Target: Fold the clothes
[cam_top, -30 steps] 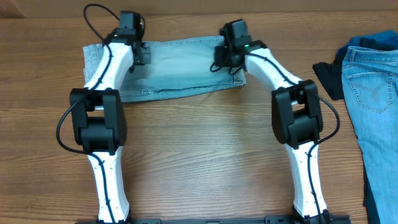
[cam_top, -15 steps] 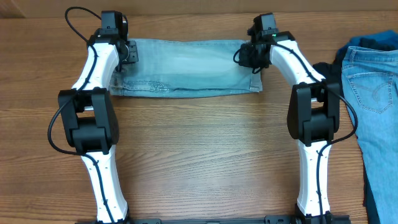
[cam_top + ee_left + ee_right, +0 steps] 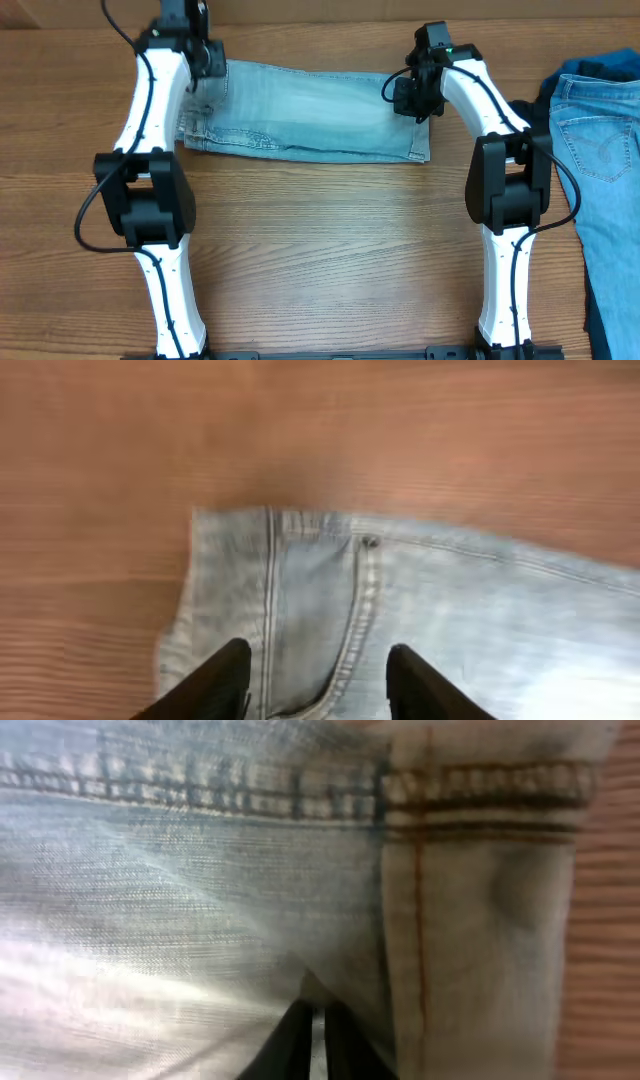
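Findings at the moment of inspection. The denim shorts (image 3: 305,125) lay folded into a long flat band across the far side of the table (image 3: 330,240), one end under each arm.

The left gripper (image 3: 318,665) hung above the left end of the band, over a pocket seam and rivet (image 3: 370,543). Its fingers (image 3: 215,685) stood well apart with nothing between them but the cloth lying below, so we recorded the claw as open and holding nothing.

The right gripper (image 3: 316,1025) sat low over the right end, just beside the stitched cuff (image 3: 480,870). Its fingers stood almost together, with only a thin slit showing. We could not tell whether denim was pinched between them.

At the table's right edge, well apart from the shorts, lay light-blue jeans (image 3: 600,160) over a dark garment (image 3: 525,125).
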Available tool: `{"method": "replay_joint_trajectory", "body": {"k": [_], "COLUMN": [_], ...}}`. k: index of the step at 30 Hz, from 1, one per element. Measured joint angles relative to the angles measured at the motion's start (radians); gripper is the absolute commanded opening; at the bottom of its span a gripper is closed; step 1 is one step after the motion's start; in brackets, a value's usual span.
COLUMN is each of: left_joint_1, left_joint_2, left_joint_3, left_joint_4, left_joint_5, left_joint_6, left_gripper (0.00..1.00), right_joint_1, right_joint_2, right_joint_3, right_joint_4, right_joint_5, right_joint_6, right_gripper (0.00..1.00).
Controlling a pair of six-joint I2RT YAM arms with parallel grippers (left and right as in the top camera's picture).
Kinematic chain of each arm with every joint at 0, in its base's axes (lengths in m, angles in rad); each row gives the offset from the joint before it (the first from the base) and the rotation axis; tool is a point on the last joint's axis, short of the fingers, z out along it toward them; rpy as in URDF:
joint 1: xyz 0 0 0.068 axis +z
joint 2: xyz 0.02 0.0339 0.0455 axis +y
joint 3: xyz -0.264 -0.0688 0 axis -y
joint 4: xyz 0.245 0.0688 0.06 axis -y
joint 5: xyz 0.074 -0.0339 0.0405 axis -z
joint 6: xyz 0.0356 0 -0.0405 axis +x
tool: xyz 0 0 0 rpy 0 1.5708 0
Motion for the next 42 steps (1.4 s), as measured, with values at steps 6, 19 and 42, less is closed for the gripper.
{"method": "replay_joint_trajectory", "body": {"k": [6,19,42], "left_joint_1": [0.002,0.053,0.06], "left_joint_2": [-0.044,-0.028,-0.024], "left_joint_3": [0.069,-0.065,-0.097], "left_joint_4": [-0.219,-0.244,-0.233], "left_joint_5": [-0.008,-0.012,-0.012], "left_joint_6": [-0.09,-0.148,-0.154], "left_gripper": [0.67,0.8,0.79], "right_joint_1": [-0.02,-0.101,0.02], "right_joint_2": [-0.056,-0.108,-0.199], "right_joint_3": [0.083,0.022,-0.373], "right_joint_4": [-0.14,-0.191,0.143], "right_joint_5": [-0.009,0.005,-0.01], "right_joint_6": [-0.011,-0.119,-0.186], "right_gripper": [0.8,0.9,0.86]}}
